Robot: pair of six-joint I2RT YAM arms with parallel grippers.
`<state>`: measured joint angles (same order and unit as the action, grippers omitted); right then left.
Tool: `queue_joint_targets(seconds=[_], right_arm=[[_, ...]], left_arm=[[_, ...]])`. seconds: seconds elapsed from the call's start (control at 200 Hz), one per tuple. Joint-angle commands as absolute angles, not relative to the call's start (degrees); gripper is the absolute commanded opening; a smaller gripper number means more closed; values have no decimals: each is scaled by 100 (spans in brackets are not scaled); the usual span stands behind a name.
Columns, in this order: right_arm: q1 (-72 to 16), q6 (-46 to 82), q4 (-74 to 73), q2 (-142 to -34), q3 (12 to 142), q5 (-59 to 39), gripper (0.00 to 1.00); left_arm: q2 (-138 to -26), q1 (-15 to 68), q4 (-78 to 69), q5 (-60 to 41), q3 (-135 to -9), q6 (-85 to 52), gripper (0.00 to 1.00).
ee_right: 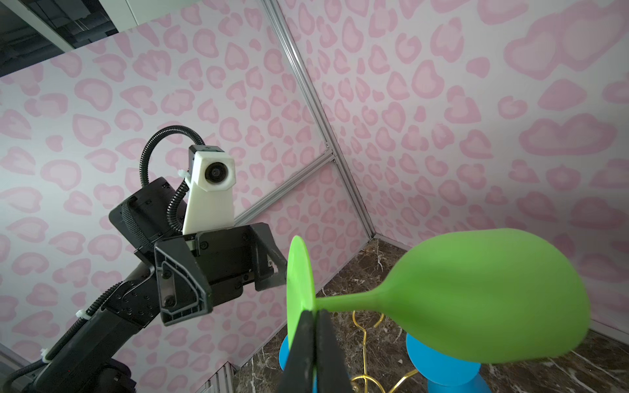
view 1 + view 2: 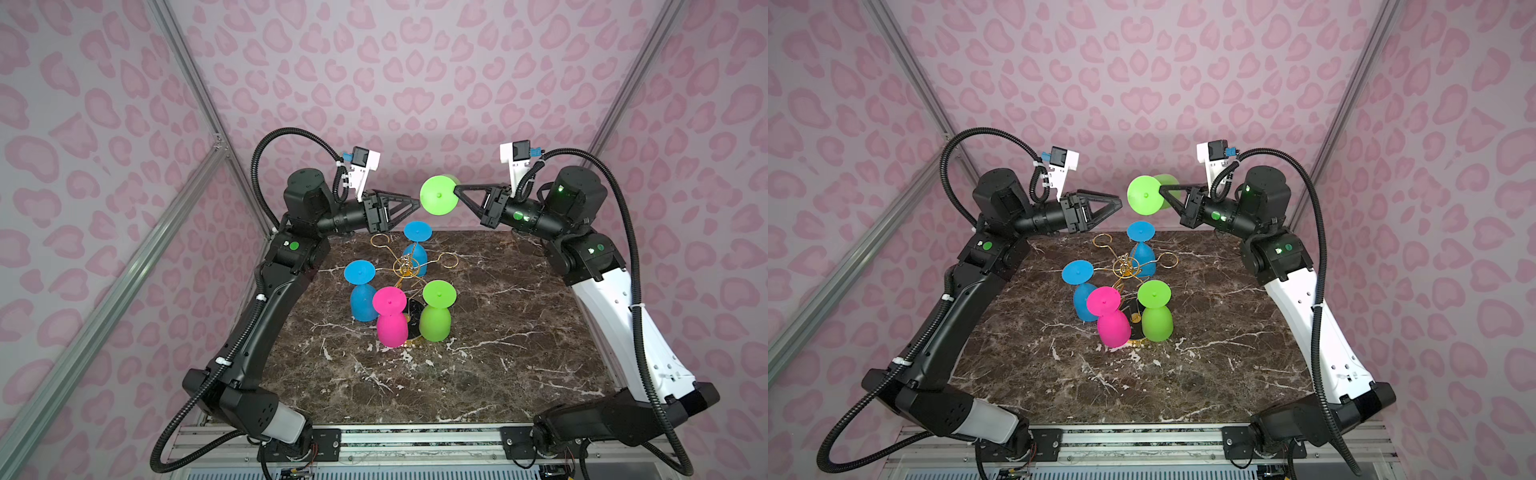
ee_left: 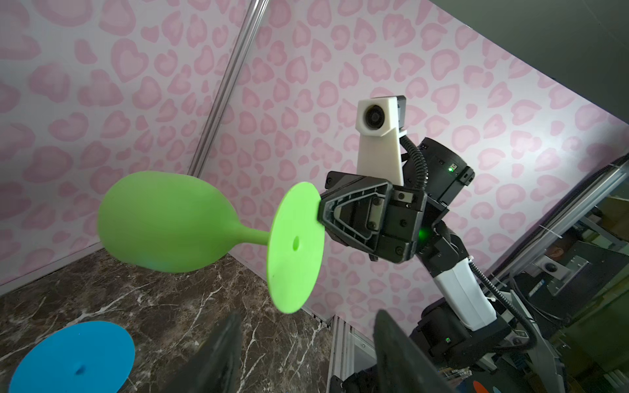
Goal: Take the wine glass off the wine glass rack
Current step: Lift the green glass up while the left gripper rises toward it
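Closest to the lens in the right wrist view: the two black fingers (image 1: pixel 301 343) of the right gripper (image 1: pixel 315 313), pressed flat together on the rim of the round foot of the green wine glass (image 1: pixel 493 296). Holds that glass in the air, off the wine glass rack (image 2: pixel 405 266) and higher than it, tipped sideways with the foot's underside toward the top camera and the bowl pointing off toward the back wall. Matte, opaque lime green all over: fat egg-shaped bowl, short thick stem, flat disc foot with a small dimple at its middle. Facing it from the other side in both top views, just short of the foot: the left gripper (image 2: pixel 417 203), jaws parted, nothing between them. Below both, near the middle of the table (image 2: pixel 498 353): thin gold wire on a central post over a round black base, looped arms spreading outward. Around the post, foot up and bowl down: a blue glass (image 2: pixel 417 231) at the back, another blue glass (image 2: pixel 360 272) on the left, a pink glass (image 2: pixel 389 300) in front, a second green glass (image 2: pixel 439 294) on the right. Two loops (image 2: pixel 380 240) bare, one at the back left, one at the right. Underneath, dark brown marble with white veins; behind, walls (image 2: pixel 124 124) in pink heart-like blotches.
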<state>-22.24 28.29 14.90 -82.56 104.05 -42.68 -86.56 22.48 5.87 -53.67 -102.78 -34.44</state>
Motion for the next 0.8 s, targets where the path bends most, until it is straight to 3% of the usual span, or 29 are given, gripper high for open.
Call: queue_joint_targets(seconds=[0.0, 0.335, 0.795], right_arm=[[-2338, 2755, 1367, -8370, 10483, -4333, 0], [-2566, 2930, 1134, -8478, 10545, -4327, 0], [-2584, 3159, 418, -8692, 10422, -4524, 0]], left_arm=[[-8726, 2266, 352, -5570, -10380, -3445, 63], [-8807, 2285, 428, -5500, -10360, -3357, 61], [-8848, 2295, -73, -5773, -10470, -3782, 38]])
